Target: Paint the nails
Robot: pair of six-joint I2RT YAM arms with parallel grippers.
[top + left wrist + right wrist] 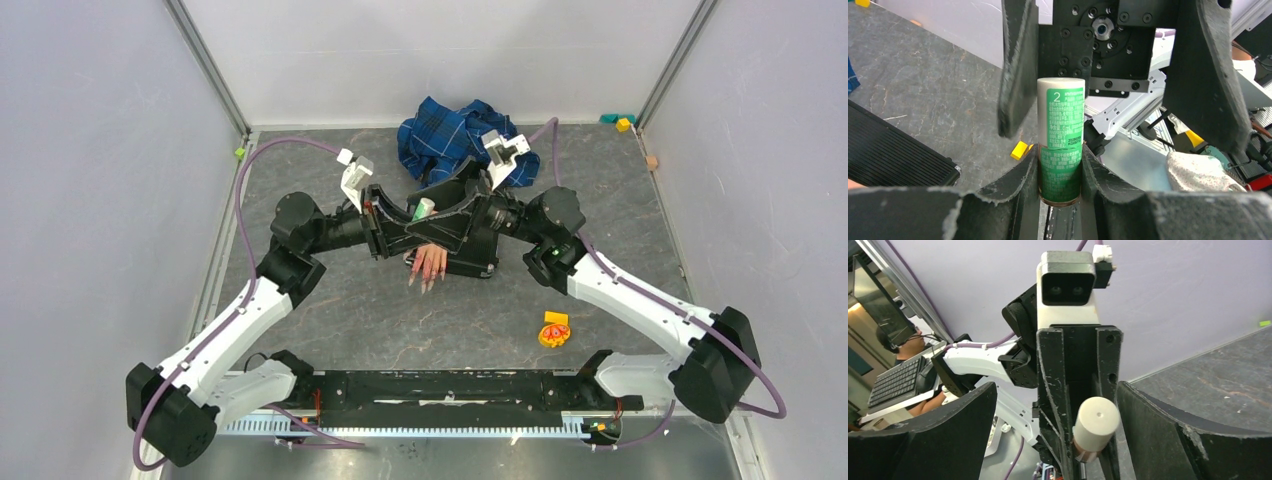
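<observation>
A small nail polish bottle [1060, 140] with a green label and a white cap [1096, 422] stands upright between the fingertips of my left gripper [1060, 167], which is shut on its lower half. My right gripper [1055, 390] faces the left one, open. Its two black fingers [1015, 75] stand wide on either side of the cap, which lies nearer one finger, and no grip shows. In the top view both grippers meet over the mannequin hand. Its fingers with their pink-red pointed nails [430, 268] stick out below them, towards the near edge. The blue plaid sleeve [450, 135] lies bunched behind.
An orange-yellow object [552, 330] lies on the grey table at the near right. Small yellow and teal blocks [622, 122] sit in the back right corner, and a green bit [240, 153] at the left wall. White walls close three sides.
</observation>
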